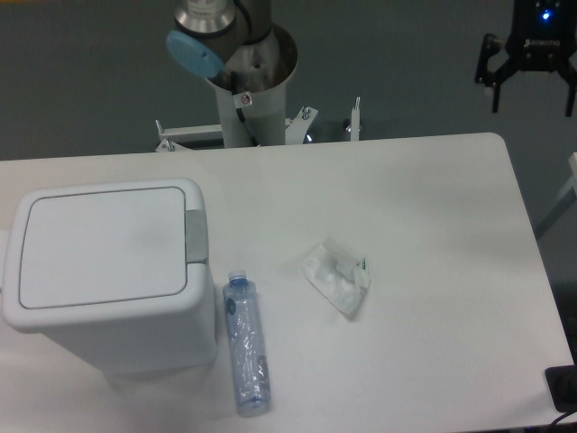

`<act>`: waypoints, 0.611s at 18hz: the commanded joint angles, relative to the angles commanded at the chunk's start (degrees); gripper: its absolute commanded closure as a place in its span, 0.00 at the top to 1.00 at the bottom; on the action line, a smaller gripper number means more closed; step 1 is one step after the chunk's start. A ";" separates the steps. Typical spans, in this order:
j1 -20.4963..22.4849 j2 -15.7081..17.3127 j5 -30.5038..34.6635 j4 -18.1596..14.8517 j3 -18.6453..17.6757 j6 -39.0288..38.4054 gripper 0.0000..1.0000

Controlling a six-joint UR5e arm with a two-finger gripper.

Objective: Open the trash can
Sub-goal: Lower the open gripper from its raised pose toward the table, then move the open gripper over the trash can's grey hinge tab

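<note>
The trash can (104,271) is a large white boxy bin on the left side of the table. Its flat white lid (99,244) lies shut. A grey push tab (196,236) sits on its right edge. My gripper (532,95) hangs at the top right of the view, beyond the table's far right corner and far from the bin. Its two black fingers stand apart, open, with nothing between them.
A clear plastic bottle (246,343) lies on the table just right of the bin's front corner. A crumpled white wrapper (336,275) lies mid-table. The arm's base column (243,81) stands behind the table's far edge. A black object (563,388) sits at the front right corner.
</note>
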 joint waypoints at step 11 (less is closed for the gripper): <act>-21.37 0.00 0.09 5.28 0.35 -53.70 1.00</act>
